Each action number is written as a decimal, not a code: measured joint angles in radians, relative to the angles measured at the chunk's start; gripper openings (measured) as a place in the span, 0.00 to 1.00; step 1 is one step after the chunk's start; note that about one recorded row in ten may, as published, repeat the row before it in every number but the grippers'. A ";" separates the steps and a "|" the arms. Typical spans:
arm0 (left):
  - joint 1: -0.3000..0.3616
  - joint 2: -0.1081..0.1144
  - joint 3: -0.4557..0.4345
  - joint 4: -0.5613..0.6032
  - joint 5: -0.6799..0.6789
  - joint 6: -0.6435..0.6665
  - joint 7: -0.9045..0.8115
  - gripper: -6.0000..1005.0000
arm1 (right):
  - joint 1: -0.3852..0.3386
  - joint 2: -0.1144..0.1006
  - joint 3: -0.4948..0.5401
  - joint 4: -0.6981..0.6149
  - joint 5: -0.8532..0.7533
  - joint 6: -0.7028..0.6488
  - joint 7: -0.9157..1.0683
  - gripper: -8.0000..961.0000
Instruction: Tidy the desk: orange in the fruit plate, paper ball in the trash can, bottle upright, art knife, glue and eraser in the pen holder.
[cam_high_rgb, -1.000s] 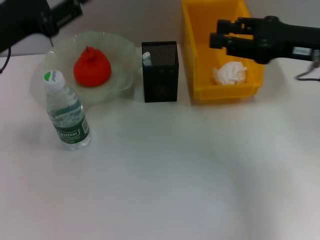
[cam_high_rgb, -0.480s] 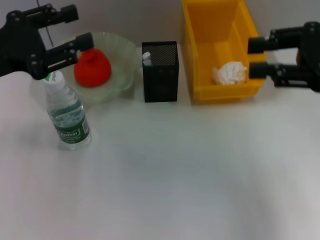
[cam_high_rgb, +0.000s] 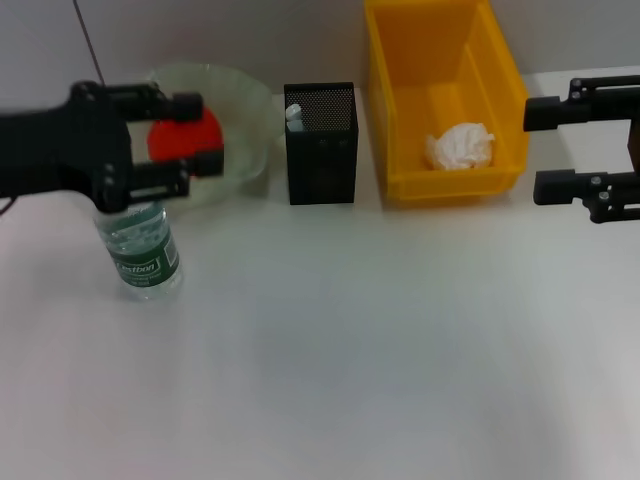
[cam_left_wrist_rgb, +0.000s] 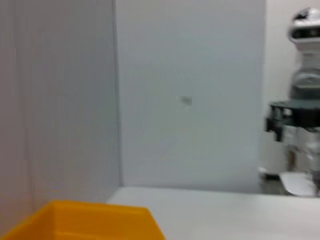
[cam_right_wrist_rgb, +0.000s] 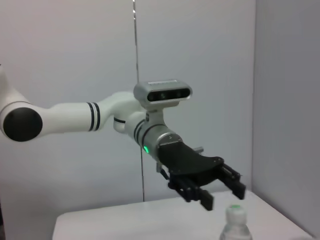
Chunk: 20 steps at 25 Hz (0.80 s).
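The bottle (cam_high_rgb: 141, 250) stands upright on the desk (cam_high_rgb: 330, 340). My left gripper (cam_high_rgb: 200, 135) hangs open just above its cap (cam_right_wrist_rgb: 235, 216), and the right wrist view shows that gripper (cam_right_wrist_rgb: 216, 188) from the side. It half covers the orange (cam_high_rgb: 207, 130) lying in the fruit plate (cam_high_rgb: 245, 115). The paper ball (cam_high_rgb: 460, 147) lies in the trash can (cam_high_rgb: 430, 60). A pale stick end (cam_high_rgb: 293, 115) pokes out of the pen holder (cam_high_rgb: 320, 150). Art knife, glue and eraser are hidden. My right gripper (cam_high_rgb: 537, 150) is open, to the right of the trash can.
A corner of the trash can (cam_left_wrist_rgb: 85, 220) fills the lower part of the left wrist view, with the desk (cam_left_wrist_rgb: 225, 210) and a grey wall behind. The pen holder stands between plate and trash can.
My left gripper swung in from the far left and came down over the bottle's cap. My right gripper drew back from above the trash can to the right edge.
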 joint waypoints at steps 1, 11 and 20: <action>-0.005 -0.001 -0.002 0.002 0.015 0.013 -0.002 0.60 | 0.000 0.000 0.000 0.000 0.000 0.000 0.000 0.65; -0.004 -0.008 -0.030 0.015 0.040 0.031 -0.006 0.60 | 0.015 -0.004 -0.013 0.077 -0.053 0.041 -0.053 0.69; -0.007 -0.009 -0.022 0.007 0.056 0.033 -0.004 0.61 | 0.070 -0.028 -0.037 0.229 -0.122 0.046 -0.177 0.69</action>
